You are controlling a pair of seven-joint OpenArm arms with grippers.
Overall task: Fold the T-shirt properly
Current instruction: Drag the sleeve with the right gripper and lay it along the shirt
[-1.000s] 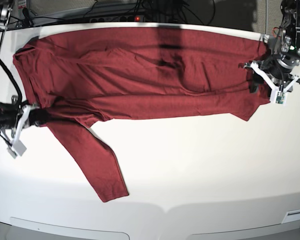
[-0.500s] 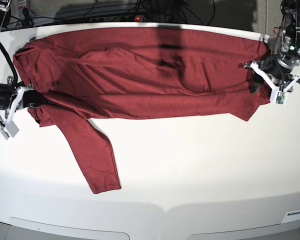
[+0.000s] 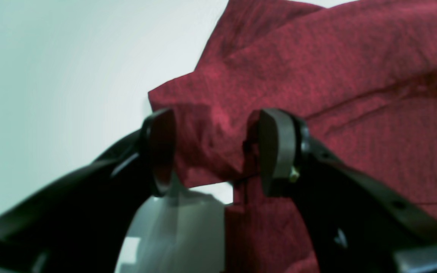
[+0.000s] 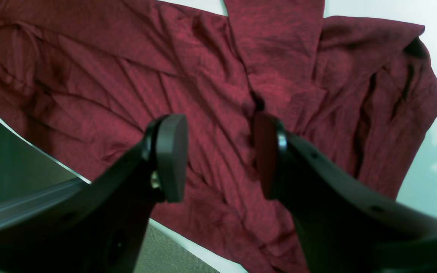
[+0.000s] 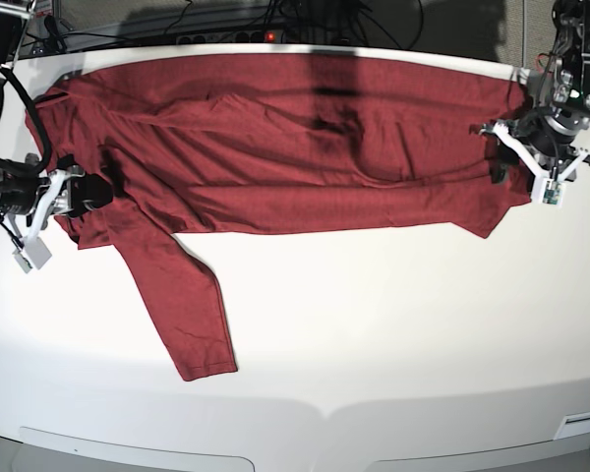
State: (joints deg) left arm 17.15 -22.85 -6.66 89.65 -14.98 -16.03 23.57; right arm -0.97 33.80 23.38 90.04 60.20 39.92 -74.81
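Nearest to me is the bare front stretch of the white table (image 5: 393, 334), and onto it one long sleeve (image 5: 182, 305) of the dark red T-shirt (image 5: 295, 147) trails down toward the front edge, its cuff lying flat and well apart from both arms. The rest of the shirt lies spread across the back half of the table, wrinkled, with a fold line running along its length.

On the left of the base view, the right gripper (image 5: 87, 194) is raised above the shoulder end of the shirt, where the sleeve joins the body. From its own wrist camera the right gripper (image 4: 218, 155) has its two pads well apart, with only rumpled cloth seen beyond the gap; it has hold of nothing.

On the right of the base view, the left gripper (image 5: 511, 157) is at the hem end of the shirt. In its wrist camera the left gripper (image 3: 214, 151) stands part open, and a bunched corner of the cloth rises between the pads; whether the cloth touches either pad I cannot tell, but it is not pinched.

Farthest back, behind the table, a tangle of black cables (image 5: 265, 20) runs along the edge.
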